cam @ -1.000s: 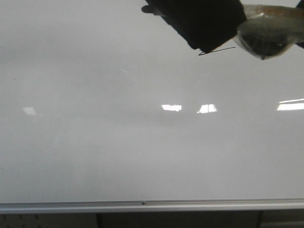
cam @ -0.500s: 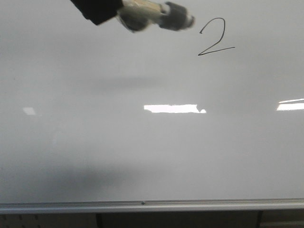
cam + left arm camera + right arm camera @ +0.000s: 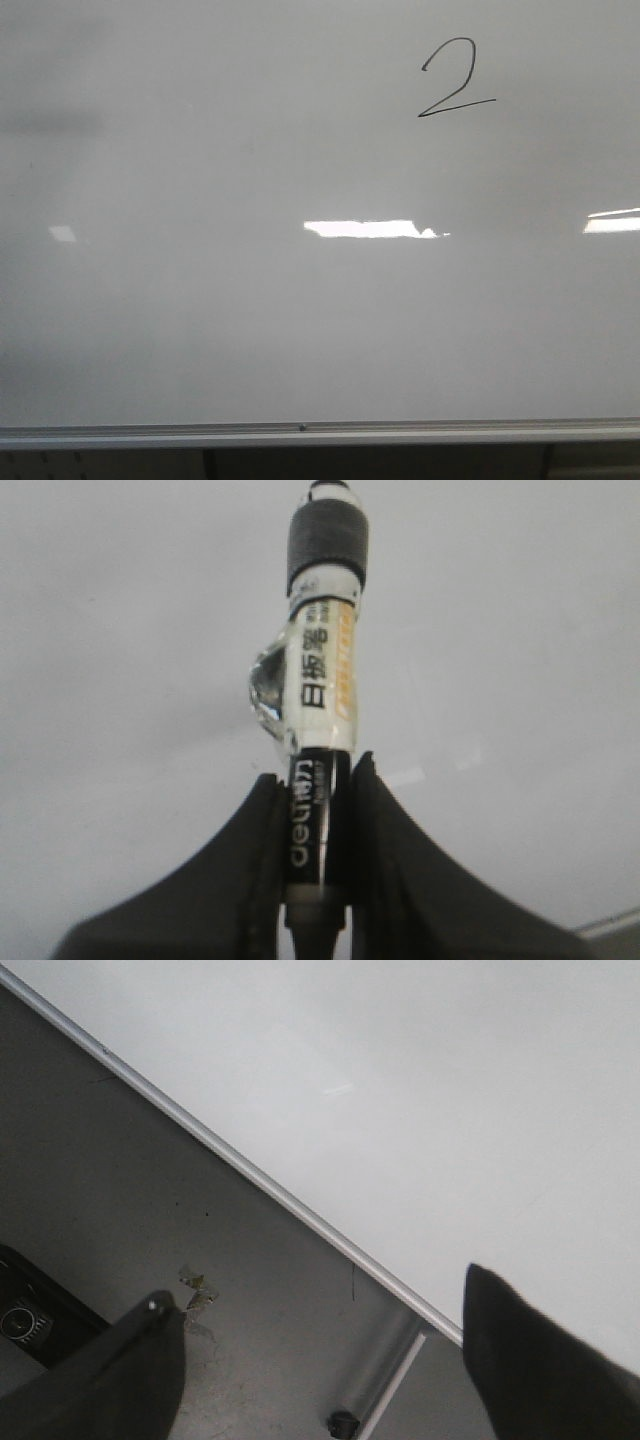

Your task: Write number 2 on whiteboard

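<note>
You see the number 2 [image 3: 455,78] in the upper right of the front view, a thin black digit with a looped top and a slanted base stroke, drawn on the whiteboard [image 3: 250,320] that fills nearly the whole frame. No arm or gripper shows in that view, so you cannot place the digit against either gripper from it; the digit itself does not appear in either wrist view. In the left wrist view your left gripper [image 3: 318,810] is clamped on a marker pen [image 3: 322,680], the two dark fingers [image 3: 240,880] pressing its black lower barrel from both sides, with the white printed barrel and the grey cap-like collar pointing toward the upper middle of the frame against the plain board surface. The very tip of the pen is cut off at the top edge, so you cannot tell whether it touches the board. In the right wrist view your right gripper [image 3: 320,1360] stands spread wide with nothing between its fingers, one dark finger [image 3: 120,1380] at the lower left and the other at the lower right. That view alone shows the board's silver rail [image 3: 250,1175] running diagonally from the upper left, with grey floor [image 3: 120,1190] beneath it and a dark object at the lower left edge, too cut off to identify. The front view shows the same rail [image 3: 320,433] along the bottom, and bright light reflections [image 3: 365,229] across the middle.
</note>
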Robot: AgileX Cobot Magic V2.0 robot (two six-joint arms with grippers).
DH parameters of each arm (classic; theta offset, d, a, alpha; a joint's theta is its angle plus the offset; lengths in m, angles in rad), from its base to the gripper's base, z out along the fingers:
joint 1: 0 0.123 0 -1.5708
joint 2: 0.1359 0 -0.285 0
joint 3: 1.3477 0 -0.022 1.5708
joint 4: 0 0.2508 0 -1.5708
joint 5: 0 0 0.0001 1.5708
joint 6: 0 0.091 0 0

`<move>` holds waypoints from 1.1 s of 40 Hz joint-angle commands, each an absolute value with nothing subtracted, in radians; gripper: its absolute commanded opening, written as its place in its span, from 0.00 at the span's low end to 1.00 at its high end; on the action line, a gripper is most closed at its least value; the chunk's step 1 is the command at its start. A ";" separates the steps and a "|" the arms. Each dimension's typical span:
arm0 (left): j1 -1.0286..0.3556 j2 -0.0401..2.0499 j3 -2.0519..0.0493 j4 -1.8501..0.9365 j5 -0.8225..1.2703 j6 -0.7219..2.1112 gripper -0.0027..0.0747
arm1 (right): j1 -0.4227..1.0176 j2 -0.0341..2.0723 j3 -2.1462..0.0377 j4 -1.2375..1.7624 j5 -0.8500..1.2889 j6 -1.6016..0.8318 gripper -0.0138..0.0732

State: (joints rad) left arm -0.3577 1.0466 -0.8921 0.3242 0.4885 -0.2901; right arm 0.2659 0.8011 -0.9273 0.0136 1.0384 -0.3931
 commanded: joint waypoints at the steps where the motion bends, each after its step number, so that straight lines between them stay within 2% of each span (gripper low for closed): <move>1: -0.268 1.008 -0.796 0.320 0.186 -0.351 0.03 | 0.259 0.796 -0.955 0.009 0.970 -0.389 0.84; 8: -0.173 1.055 -0.623 0.218 -0.213 -0.356 0.03 | 0.259 0.799 -0.955 0.015 0.969 -0.389 0.84; 12: -0.146 1.116 -0.588 0.202 -0.364 -0.356 0.03 | 0.259 0.799 -0.955 0.015 0.968 -0.389 0.84; 24: -0.137 1.296 -0.590 0.197 -0.603 -0.272 0.03 | 0.259 0.799 -0.955 0.015 0.969 -0.389 0.84; 35: -0.137 1.422 -0.592 0.053 -0.783 -0.132 0.03 | 0.259 0.799 -0.955 0.015 0.969 -0.389 0.84; 44: -0.137 1.513 -0.605 0.044 -0.828 -0.112 0.04 | 0.259 0.799 -0.955 0.015 0.968 -0.389 0.84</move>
